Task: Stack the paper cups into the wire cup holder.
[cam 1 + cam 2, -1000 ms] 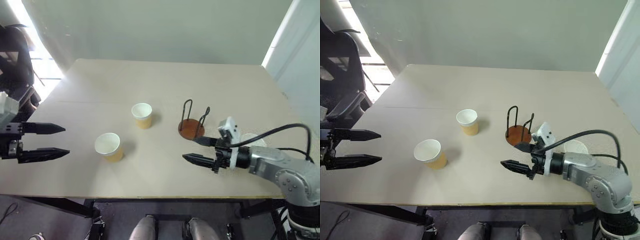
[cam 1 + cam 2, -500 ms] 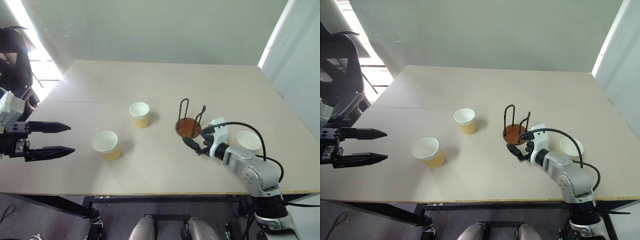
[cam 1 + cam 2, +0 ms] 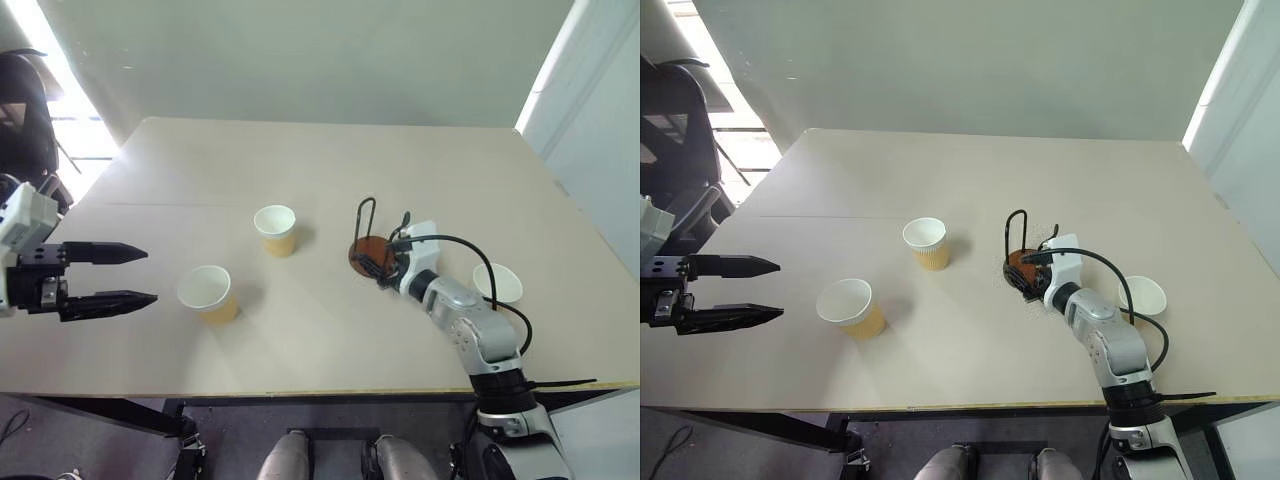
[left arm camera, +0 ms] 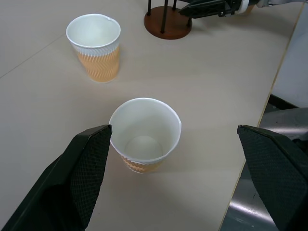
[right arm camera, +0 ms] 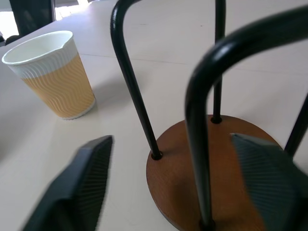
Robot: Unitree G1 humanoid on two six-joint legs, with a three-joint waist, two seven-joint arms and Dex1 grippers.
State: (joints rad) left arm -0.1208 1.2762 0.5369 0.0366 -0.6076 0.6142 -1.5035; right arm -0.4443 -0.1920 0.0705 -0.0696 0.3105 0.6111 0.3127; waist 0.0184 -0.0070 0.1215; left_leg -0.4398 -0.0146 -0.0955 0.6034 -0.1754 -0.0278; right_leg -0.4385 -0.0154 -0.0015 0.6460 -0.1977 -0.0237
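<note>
Right wrist view: wire cup holder (image 5: 211,163) base holes

A pale beige table (image 3: 300,150) stands near a black chair (image 3: 675,110).

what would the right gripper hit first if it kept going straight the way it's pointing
Most likely the wire cup holder: the right gripper is already at its base, and the near wire loop stands between its open fingers. A paper cup stands beyond, off to one side.
</note>
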